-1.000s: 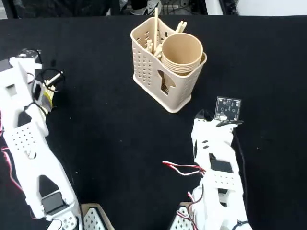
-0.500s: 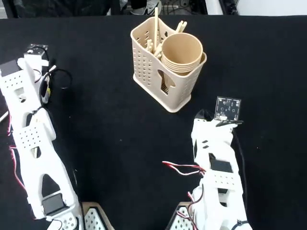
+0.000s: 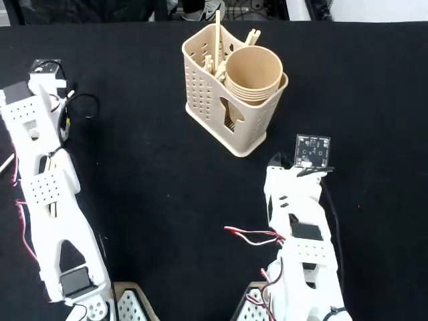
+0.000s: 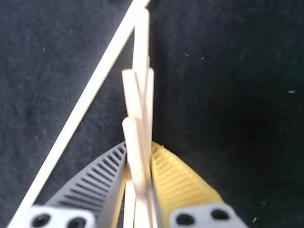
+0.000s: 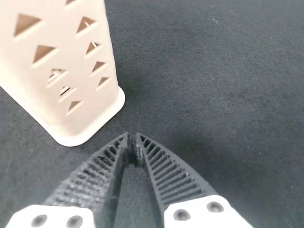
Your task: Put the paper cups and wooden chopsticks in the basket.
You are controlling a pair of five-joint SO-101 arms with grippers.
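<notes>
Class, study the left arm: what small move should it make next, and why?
Probably lift the left gripper a little: its jaws are shut on wooden chopsticks close above the black table, and the basket, already holding the paper cups, stands well apart, so the sticks need height first.

Black cloth under me, a sliver of room beyond.
The table (image 3: pixel 134 154) I work at is covered edge to edge in matte black fabric (image 5: pixel 228 71), faintly speckled up close. Past its far edge I see dark shapes, a tangle of cables (image 3: pixel 244 9) and a pale surface (image 3: pixel 381 9) at one corner. Light falls evenly.
</notes>
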